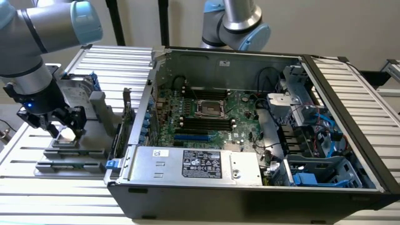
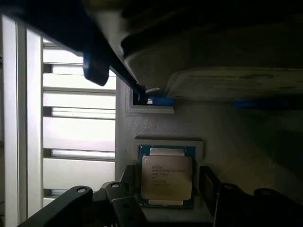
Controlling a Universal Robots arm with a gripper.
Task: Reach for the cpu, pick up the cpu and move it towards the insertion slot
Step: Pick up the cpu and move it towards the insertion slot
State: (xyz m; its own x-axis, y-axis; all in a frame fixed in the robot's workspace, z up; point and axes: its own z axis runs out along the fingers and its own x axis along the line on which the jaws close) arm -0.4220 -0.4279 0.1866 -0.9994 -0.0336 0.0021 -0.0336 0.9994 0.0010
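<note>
Exterior view and wrist view of the workstation. The gripper (image 1: 64, 123) is seen lowered over a grey fixture (image 1: 74, 151) that rests on the slatted table (image 1: 37, 199), at the exterior view's left of the open computer case (image 1: 250, 199). The cpu (image 2: 166, 177) is shown lying flat in a square recess of the fixture, metal top upward, printed text visible. In the wrist view the gripper's (image 2: 166, 191) fingers (image 2: 127, 189) are held apart, one set on each side of the chip and close to its edges; contact with the edges cannot be made out. The chip is not lifted from its recess. A hard drive (image 1: 76, 93) with blue clips is mounted on the same fixture, just behind the gripper. The insertion slot (image 1: 209, 108) is located on the motherboard (image 1: 244, 119) inside the case, well apart from the cpu, with long black memory slots (image 1: 203, 125) beside it.
</note>
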